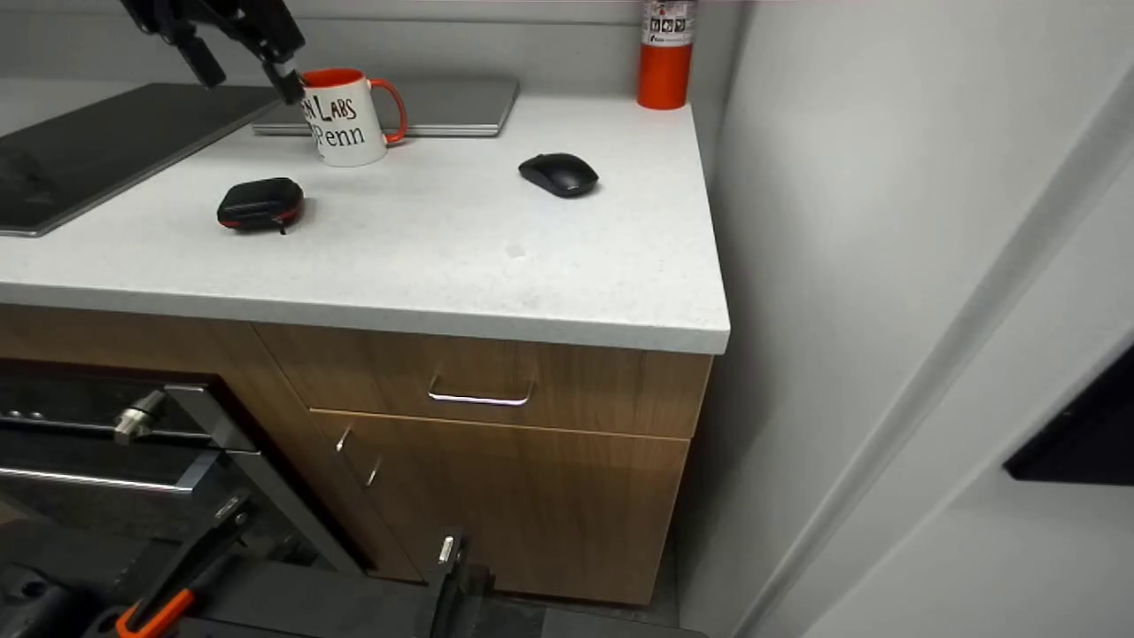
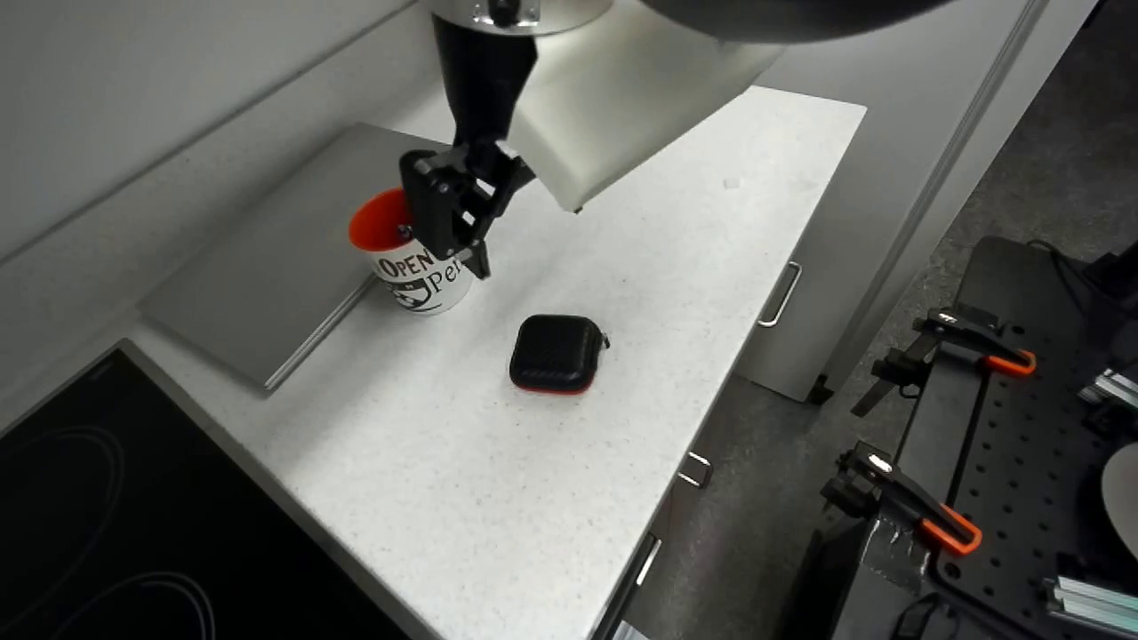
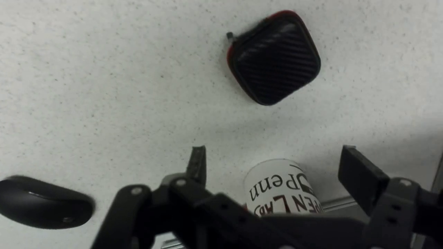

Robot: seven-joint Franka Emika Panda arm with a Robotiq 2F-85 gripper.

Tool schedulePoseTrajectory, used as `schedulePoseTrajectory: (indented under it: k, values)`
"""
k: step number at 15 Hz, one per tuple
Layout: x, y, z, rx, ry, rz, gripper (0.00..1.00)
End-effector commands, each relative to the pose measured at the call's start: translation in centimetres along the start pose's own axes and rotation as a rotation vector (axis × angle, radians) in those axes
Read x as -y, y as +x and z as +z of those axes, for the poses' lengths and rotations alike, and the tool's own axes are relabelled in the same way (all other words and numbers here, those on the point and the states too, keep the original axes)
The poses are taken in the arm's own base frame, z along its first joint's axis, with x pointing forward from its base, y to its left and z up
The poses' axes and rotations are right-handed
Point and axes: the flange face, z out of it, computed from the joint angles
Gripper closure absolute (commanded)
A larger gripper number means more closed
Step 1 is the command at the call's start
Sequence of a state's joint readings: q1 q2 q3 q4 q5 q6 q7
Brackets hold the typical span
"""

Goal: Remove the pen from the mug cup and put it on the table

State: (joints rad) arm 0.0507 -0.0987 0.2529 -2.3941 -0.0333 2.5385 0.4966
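Observation:
The white mug cup (image 1: 350, 133) with red rim and handle stands upright on the white table (image 1: 443, 248). It also shows in an exterior view (image 2: 422, 280) and between my fingers in the wrist view (image 3: 277, 186), its top hidden by the gripper. A small dark tip, perhaps the pen (image 2: 404, 233), shows inside the mug near its rim; the rest of the pen is hidden. My gripper (image 3: 273, 152) is open with nothing between its fingertips. In the exterior views the gripper (image 1: 248, 81) is near the mug's rim and partly covers the mug (image 2: 462, 252); contact cannot be told.
A black case (image 2: 556, 354) lies in front of the mug. A black mouse (image 1: 560, 175) lies to one side. A flat grey laptop (image 2: 276, 258) lies behind the mug. A black cooktop (image 2: 107, 498), a red-and-white canister (image 1: 664, 75) and the back wall border the area.

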Motion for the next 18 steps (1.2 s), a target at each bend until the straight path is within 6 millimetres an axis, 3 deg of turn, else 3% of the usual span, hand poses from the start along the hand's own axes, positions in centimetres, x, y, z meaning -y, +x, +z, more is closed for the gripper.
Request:
schedulePoseTrajectory:
  k: [1,3,10,12,18]
  values:
    - [1.3,1.7,-0.2,-0.036,0.055,0.106,0.00]
    - [0.6,1.0,-0.2,-0.027,0.026,0.060,0.00]
    - [1.1,1.3,-0.4,-0.031,0.033,0.074,0.00]
    - [1.7,2.6,-0.8,-0.043,0.057,0.089,0.00]
    - [4.0,6.7,-4.8,-0.102,0.096,0.101,0.00]
